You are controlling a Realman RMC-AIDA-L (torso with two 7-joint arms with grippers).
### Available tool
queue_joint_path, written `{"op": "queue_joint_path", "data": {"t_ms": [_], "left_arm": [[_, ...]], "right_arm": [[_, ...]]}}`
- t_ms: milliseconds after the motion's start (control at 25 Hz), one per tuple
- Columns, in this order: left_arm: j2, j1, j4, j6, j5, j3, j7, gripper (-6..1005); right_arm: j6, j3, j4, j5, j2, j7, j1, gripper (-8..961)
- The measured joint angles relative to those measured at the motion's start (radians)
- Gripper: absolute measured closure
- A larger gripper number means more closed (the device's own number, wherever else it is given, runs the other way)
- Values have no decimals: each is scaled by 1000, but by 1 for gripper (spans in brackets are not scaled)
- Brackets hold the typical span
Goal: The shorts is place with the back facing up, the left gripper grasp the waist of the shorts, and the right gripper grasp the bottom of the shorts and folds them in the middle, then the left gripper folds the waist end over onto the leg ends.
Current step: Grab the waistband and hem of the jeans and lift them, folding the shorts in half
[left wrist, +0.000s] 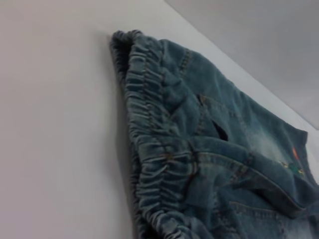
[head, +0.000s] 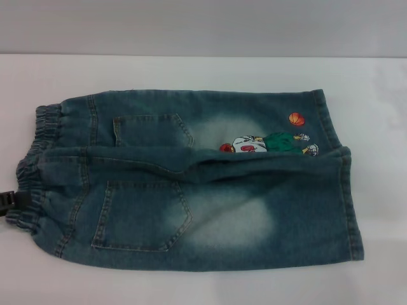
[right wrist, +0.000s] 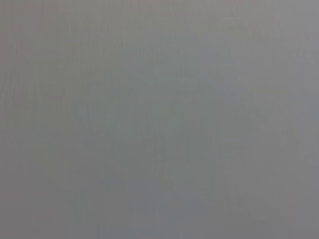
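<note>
One left gripper: showing only as a dark tip at the left edge, touching the elastic waistband; its finger opening cannot be told. One pair of denim shorts: lying on the white tabletop, back pockets up, not folded, waist left, leg ends right. Right gripper: not showing.

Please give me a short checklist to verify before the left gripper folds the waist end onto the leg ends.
1. Shorts folded in the middle: no, the two legs lie side by side.
2. Back facing up: ok, back pocket shows on top.
3. Waistband within reach on the robot's left: ok, left gripper sits at its edge.
4. Left gripper holds the waistband: cannot tell.
5. Leg ends lying flat: ok.
6. Right gripper away from the cloth: ok, not visible on or near it.
</note>
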Motion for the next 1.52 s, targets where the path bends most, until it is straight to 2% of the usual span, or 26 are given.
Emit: {"op": "queue_joint_path", "data": {"t_ms": [280,640,1280,1360,1520], "left_arm": [[0,-7,2,7,8,7,0,154],[-13,-15,3,-2,62,1,3,156],[-15,-6,28,-6,68,1,7,158],[-21,3,55,-9,68,0,3,357],[-23,0,67,-5,77,4,-1,548]], "right_arm": [[-6,1,0,1,-3,0,0,377],[-8,1,0,1,-2,0,-1,376],[-2,1,0,1,2,0,-5,377],[-2,1,0,1,3,0,-7,377],[-1,5,0,1,4,0,-9,377]]}}
